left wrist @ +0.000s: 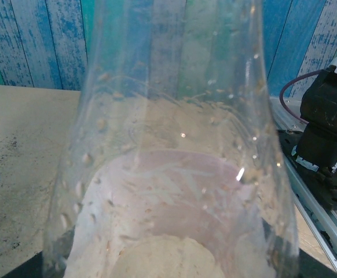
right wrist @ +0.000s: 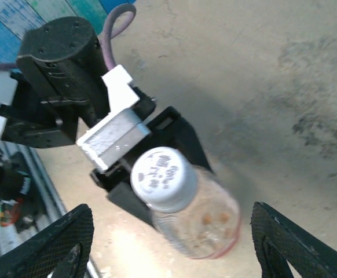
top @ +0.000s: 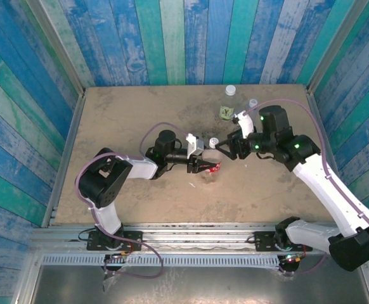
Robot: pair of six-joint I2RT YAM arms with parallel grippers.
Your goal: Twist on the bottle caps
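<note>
Bottle (left wrist: pixel 174 174) gripped by left end effector (top: pixel 205 166); cap (right wrist: pixel 160 176) sits atop it. Right end effector (right wrist: pixel 171 206) (fingers wide) hangs over cap: centre, close evenly, twist w/o tilting.

Left arm (top: pixel 118 174): white moulded shells are joined by black cylindrical joints, and a thin grey-purple cable (top: pixel 156 125) is looped off it. Right arm (top: pixel 327 183): built alike, with its own purple cable (top: pixel 295 103). Small green lights (top: pixel 261 119) are noted on the black joints. Left gripper (top: pixel 208 166): a white rectangular block (right wrist: pixel 112 139) is mounted on the black housing. Right gripper (top: pixel 227 147): black fingers (right wrist: pixel 58 243) are faced with cross-hatched pads.
</note>
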